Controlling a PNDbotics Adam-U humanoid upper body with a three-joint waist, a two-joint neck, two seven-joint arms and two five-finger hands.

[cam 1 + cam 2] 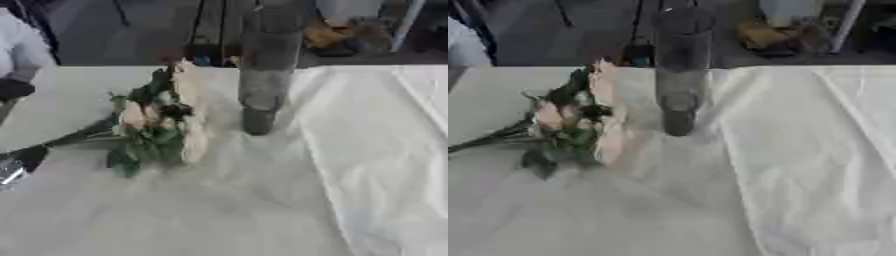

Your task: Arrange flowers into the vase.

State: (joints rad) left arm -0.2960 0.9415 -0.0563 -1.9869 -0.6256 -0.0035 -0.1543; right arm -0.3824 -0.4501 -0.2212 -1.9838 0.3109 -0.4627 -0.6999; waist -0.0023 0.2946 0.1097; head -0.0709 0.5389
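Left hand (16,167): only a black-and-silver edge shows at the lower-left border of the left eye view. Cannot tell whether it is spread, closed or pinching anything. Right hand: not visible in either view.

Bouquet (162,125): lies on its side on the table. Its stems (492,137) run back toward the left hand, and the blooms point away from it. Whether the stem ends touch the hand cannot be made out.

Vase (262,75): stands upright beyond the blooms, farther from the left hand than the bouquet and apart from it. It holds no flowers yet.

Materials:
- Blooms are cream to pale peach, soft and rounded, set among dark green leaves.
- Stems are thin, dark and bunched together.
- The vase is a tall, narrow grey cylinder, smooth-sided and somewhat see-through, possibly glass.
- The tablecloth (350,175) is white and creased, with long folds.

Handling, as a judgement:
- The bunch is probably light, with springy stems and petals that crush easily, so take hold on the stems below the leaves, never on the heads.
- The vase is tall on a small base and may tip if stems knock its rim, and its smooth wall may slip.
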